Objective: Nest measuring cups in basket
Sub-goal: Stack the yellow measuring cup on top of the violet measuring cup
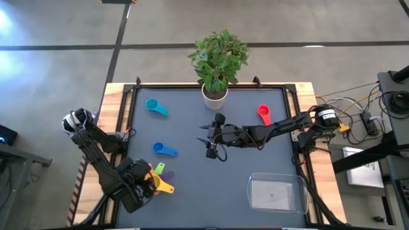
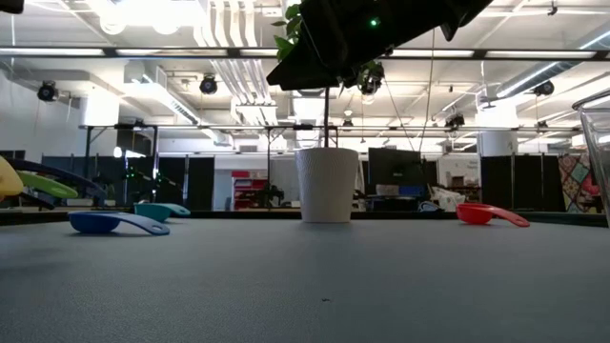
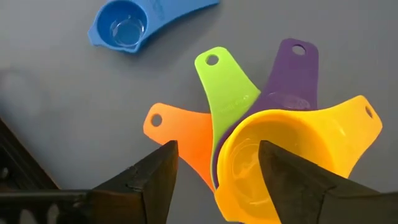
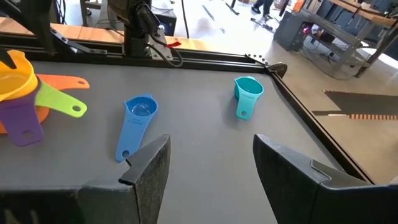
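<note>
A stack of nested cups sits on the table at the near left: yellow (image 3: 292,134) on top, with the purple (image 3: 292,74), green (image 3: 227,87) and orange (image 3: 180,130) handles fanned out beneath. My left gripper (image 3: 214,149) hangs open over it, pointing steeply down. One finger stands over the yellow bowl, the other over the orange handle. The blue cup (image 1: 163,149), teal cup (image 1: 154,106) and red cup (image 1: 263,114) lie apart on the mat. The clear basket (image 1: 250,191) rests at the near right. My right gripper (image 1: 206,140) hovers open mid-table. My left gripper comes at the yellow cup's near rim (image 3: 239,146) from above, and that wall lies between its open fingers. Whether either finger touches the cup, I cannot tell. The stack rests on the table.
A white plant pot (image 1: 215,96) with a leafy plant stands at the far middle, just beyond my right gripper. Wooden boards and black rails edge the mat. Bare mat lies between the blue cup and the basket.
</note>
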Available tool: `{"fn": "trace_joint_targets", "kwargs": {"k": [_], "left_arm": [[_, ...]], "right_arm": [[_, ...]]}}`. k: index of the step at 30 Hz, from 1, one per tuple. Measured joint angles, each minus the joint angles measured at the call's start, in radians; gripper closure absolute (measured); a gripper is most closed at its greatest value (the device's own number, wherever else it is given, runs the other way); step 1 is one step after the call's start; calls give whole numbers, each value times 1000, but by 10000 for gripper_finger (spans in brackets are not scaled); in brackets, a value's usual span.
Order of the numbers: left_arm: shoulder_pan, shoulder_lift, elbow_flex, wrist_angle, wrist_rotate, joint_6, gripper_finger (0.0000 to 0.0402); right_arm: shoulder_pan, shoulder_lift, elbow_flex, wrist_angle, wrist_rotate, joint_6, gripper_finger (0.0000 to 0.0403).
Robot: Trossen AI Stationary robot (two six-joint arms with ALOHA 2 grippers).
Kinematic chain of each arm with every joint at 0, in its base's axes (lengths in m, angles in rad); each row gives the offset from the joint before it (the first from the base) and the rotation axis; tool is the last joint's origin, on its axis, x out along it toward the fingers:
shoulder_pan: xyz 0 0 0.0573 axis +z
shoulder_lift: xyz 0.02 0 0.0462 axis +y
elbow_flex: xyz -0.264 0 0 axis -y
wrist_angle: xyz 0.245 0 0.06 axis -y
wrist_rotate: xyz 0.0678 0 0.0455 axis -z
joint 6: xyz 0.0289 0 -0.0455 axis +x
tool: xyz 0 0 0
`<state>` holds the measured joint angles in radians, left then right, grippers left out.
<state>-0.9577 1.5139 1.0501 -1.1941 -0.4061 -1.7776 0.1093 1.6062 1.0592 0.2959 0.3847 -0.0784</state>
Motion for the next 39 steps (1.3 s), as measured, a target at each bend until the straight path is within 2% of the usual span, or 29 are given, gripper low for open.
{"fn": "trace_joint_targets", "kwargs": {"k": [6, 14, 17, 20, 25, 32, 39], "left_arm": [[1, 0, -35, 55, 7, 19, 226], [2, -3, -114, 164, 31, 31, 231], [2, -4, -126, 185, 31, 31, 246], [2, -4, -128, 190, 28, 31, 285], [2, -5, -128, 188, 19, 15, 384], [0, -11, -124, 176, -14, -57, 391], [-5, -14, -97, 159, -60, -65, 392]], "right_arm": [[0, 0, 0, 0, 0, 0, 183], [0, 0, 0, 0, 0, 0, 183], [0, 0, 0, 0, 0, 0, 183], [0, 0, 0, 0, 0, 0, 183], [0, 0, 0, 0, 0, 0, 183], [0, 0, 0, 0, 0, 0, 183], [0, 0, 0, 0, 0, 7, 183]]}}
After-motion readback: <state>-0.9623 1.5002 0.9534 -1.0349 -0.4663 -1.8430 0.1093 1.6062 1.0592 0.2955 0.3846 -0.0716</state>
